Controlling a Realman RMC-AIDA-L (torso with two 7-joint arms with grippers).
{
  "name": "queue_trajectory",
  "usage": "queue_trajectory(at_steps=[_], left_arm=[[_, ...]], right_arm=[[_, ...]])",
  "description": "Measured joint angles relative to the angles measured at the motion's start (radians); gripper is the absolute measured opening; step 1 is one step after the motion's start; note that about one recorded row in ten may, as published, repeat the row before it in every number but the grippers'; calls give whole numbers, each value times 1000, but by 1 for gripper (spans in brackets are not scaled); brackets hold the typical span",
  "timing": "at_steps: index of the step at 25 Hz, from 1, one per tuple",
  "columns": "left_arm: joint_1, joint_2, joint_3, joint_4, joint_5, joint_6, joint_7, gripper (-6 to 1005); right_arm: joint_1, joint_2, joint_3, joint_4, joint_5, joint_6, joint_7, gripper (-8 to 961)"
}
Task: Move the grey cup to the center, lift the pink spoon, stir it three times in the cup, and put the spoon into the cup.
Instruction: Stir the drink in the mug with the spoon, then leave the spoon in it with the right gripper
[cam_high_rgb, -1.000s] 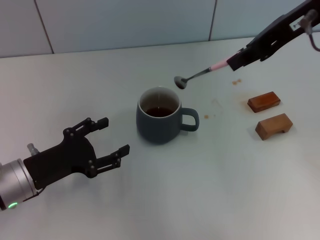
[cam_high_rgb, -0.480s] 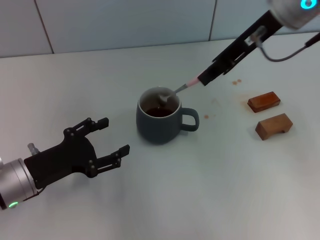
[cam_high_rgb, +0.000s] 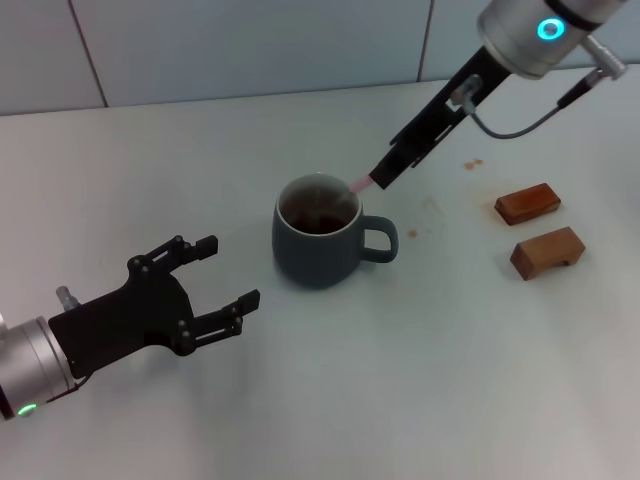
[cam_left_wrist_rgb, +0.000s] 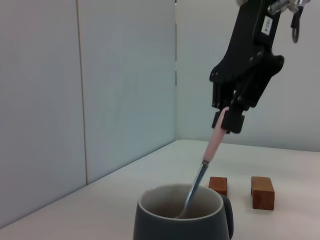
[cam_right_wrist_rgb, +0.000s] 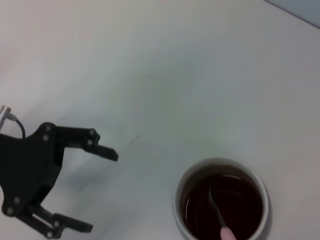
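The grey cup (cam_high_rgb: 318, 232) stands mid-table, handle toward the right, dark liquid inside. It also shows in the left wrist view (cam_left_wrist_rgb: 181, 219) and the right wrist view (cam_right_wrist_rgb: 221, 200). My right gripper (cam_high_rgb: 384, 175) is above and behind the cup's right rim, shut on the pink spoon (cam_high_rgb: 356, 185) by its pink handle. The spoon slants down into the cup, and its metal bowl is in the liquid (cam_right_wrist_rgb: 216, 206). The spoon's pink handle and metal neck show in the left wrist view (cam_left_wrist_rgb: 209, 162). My left gripper (cam_high_rgb: 215, 282) is open and empty, to the left of the cup near the table's front.
Two small brown wooden blocks (cam_high_rgb: 527, 204) (cam_high_rgb: 547, 251) lie to the right of the cup. Small brown stains (cam_high_rgb: 472, 164) mark the table to the left of them. A grey wall runs along the table's far edge.
My right gripper has moved left and down toward the cup. The spoon's bowl went from outside the rim into the cup. The left arm has not moved.
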Motion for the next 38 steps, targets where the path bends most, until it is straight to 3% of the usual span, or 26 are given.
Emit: queue_trajectory(at_steps=[7,14,18,22,27,34,37,38], left_arm=[[0,0,9,-2,0,0,2,852],[1,0,12,-3,0,0,3,852],[-1,-1,12,-5,0,0,7,852],[-4,-1,12,-6,0,0,8,852],[-4,-2,12,-7,0,0,8,852],[-11,-2,15,-8,0,4,8,852],[-12,-2,21,-8,0,1,8,852],[-13,-2,23,-8,0,1,8,852]], right_arm=[[47,-6,-1,66,-62,62,-14,119],[76,-11,0,67,-104,-14,8,119],[99,16,0,84,-97,-33,2,119],[119,25,-1,122,-97,16,-4,119],[141,16,0,169,-108,87,-7,119],[147,-9,-2,164,-146,21,8,120],[152,-2,-3,163,-151,-18,7,120],[158,12,-3,163,-148,-25,2,120]])
